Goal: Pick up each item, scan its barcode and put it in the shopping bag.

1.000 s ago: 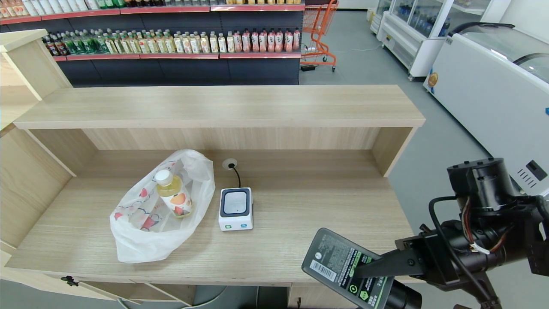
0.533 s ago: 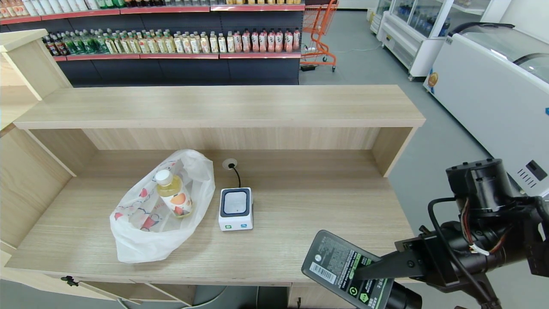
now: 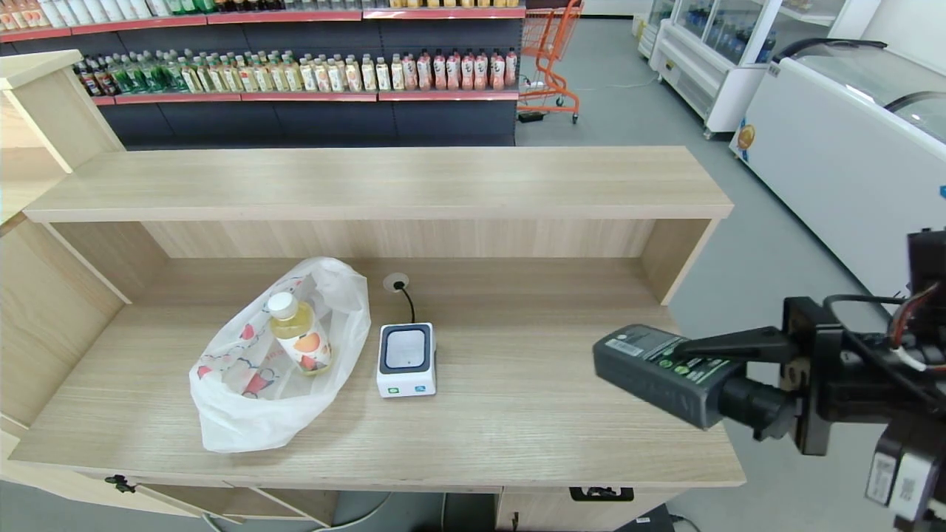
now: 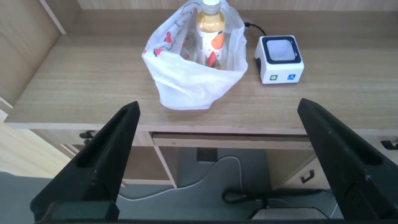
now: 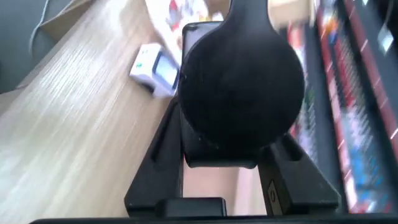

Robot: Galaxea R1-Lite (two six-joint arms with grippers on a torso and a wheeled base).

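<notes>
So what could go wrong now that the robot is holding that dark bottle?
The right hand grips the bottle near its cap end, with the long body sticking out, so it might slip and drop onto the counter. Its label faces up, and so does the scanner window, so the scan could miss unless the bottle is turned. The bag is floppy and has a juice bottle in it, which could get knocked.

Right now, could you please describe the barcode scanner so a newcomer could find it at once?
Look at the lower wooden counter, under the raised ledge. To the robot's right of the white shopping bag sits the scanner. It alone is a small white box with a dark-framed window on top and a black cable behind.
</notes>
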